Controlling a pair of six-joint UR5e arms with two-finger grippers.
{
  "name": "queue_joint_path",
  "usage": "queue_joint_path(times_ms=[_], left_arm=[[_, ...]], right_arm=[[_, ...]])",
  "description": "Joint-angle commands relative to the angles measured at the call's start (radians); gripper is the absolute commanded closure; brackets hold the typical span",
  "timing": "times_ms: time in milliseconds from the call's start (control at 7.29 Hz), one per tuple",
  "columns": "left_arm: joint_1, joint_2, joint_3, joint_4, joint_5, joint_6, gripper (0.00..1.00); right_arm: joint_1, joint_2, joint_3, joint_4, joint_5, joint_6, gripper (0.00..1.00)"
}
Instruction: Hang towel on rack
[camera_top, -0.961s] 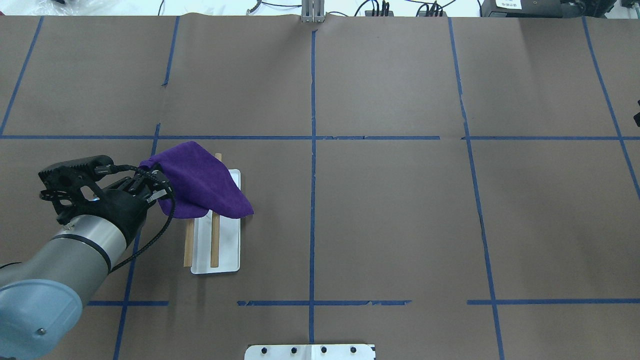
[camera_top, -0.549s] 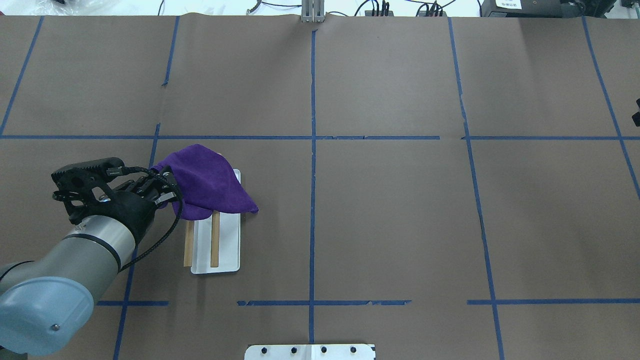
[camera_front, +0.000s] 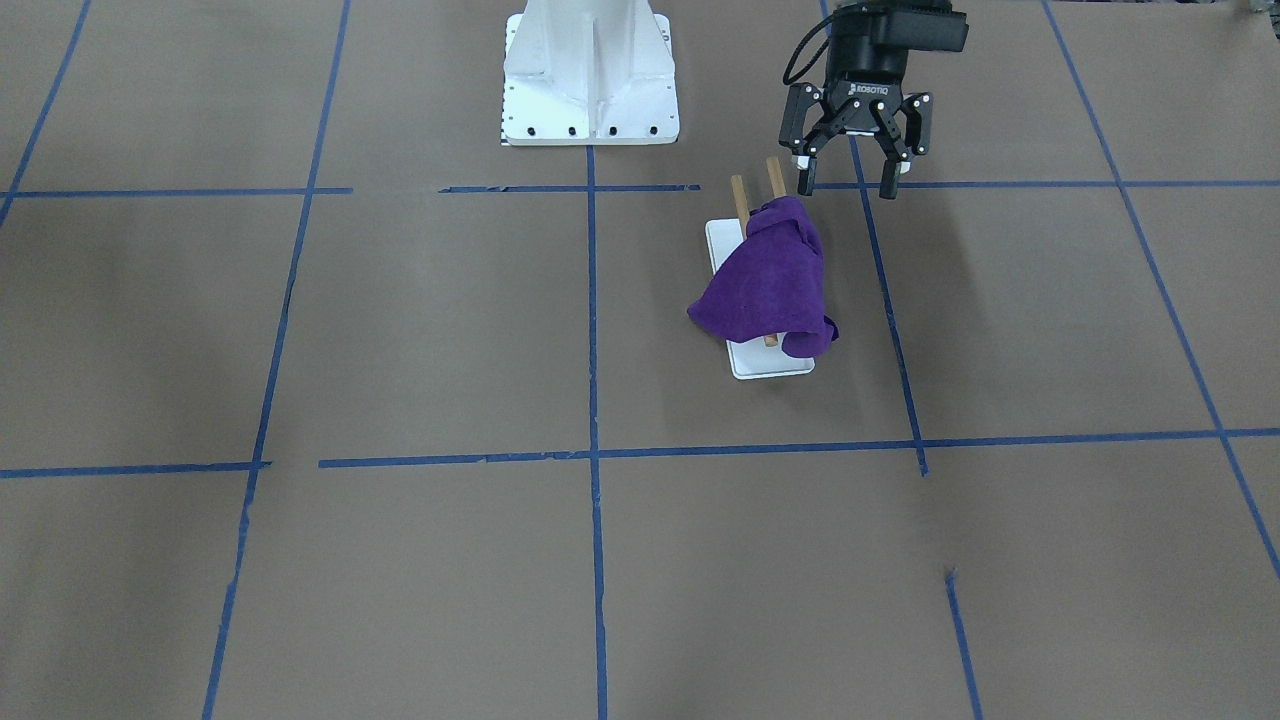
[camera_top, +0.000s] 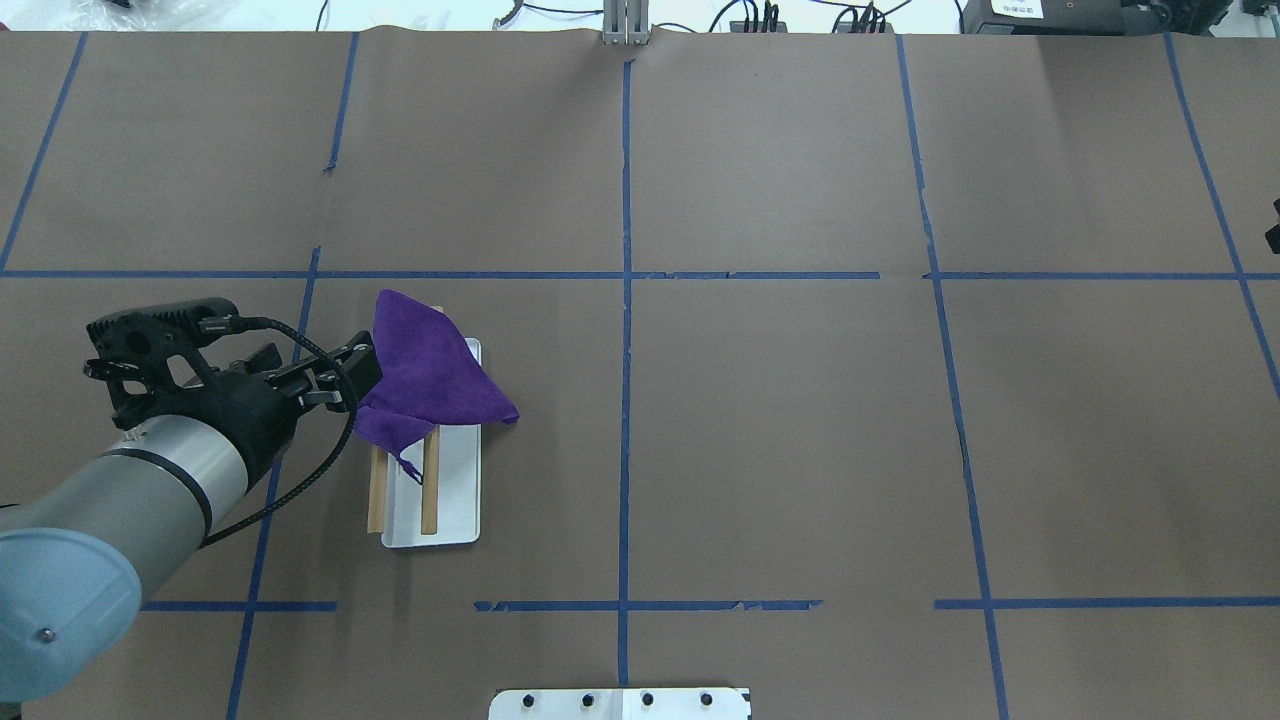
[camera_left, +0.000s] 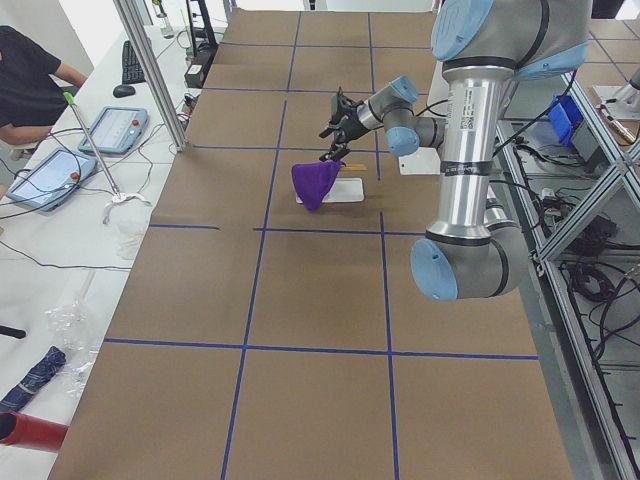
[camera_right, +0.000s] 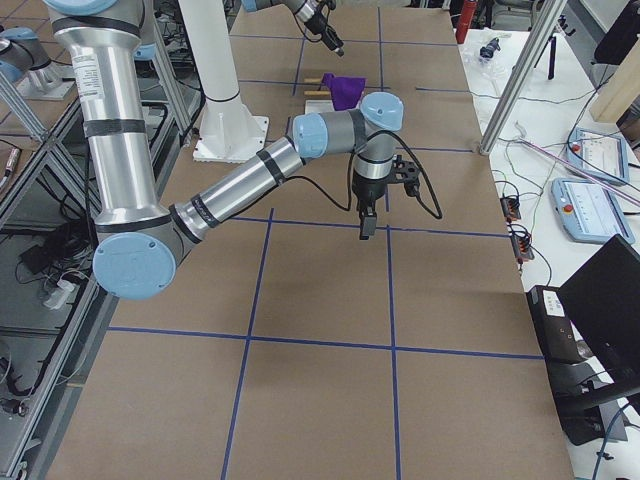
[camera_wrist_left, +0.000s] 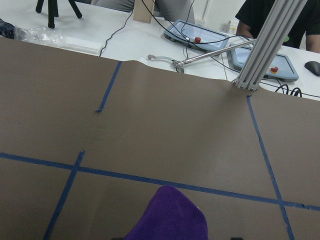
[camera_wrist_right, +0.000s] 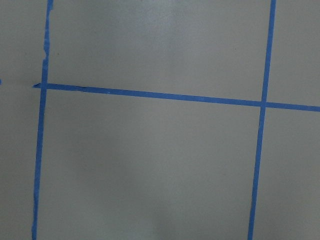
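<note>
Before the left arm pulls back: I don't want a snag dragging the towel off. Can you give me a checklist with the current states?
1. Left gripper open, nothing between its fingers: ok.
2. Left gripper apart from the towel: ok, a gap shows in the front-facing view.
3. Towel across both dowels of the rack: ok, though it sits at the end far from the robot.
4. Towel's corner off the table: cannot tell; it hangs past the rack's side.
5. Rack standing flat: ok.
6. Right gripper away from the rack: ok.
</note>
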Motion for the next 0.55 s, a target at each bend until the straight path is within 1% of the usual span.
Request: queue_joint_path(times_ms=[0,137,275,412], left_arm=[[-0.160,0.002,0.001,0.002,-0.183,0.165,0.00],[-0.274,-0.013,0.005,0.064,-0.311,0.289,0.00],[-0.370,-0.052,0.011,0.153,-0.436,0.403,0.00],[-0.434,-0.073,0.015,0.237,-0.574,0.463,0.00]], right_arm=[[0.007,-0.010,-0.002,0.026,-0.005,-0.009,0.00],[0.010,-0.016,-0.002,0.028,-0.008,-0.009,0.00],[0.011,-0.044,-0.004,0.028,-0.008,-0.007,0.00],[0.012,-0.045,-0.002,0.029,-0.003,-0.001,0.00]])
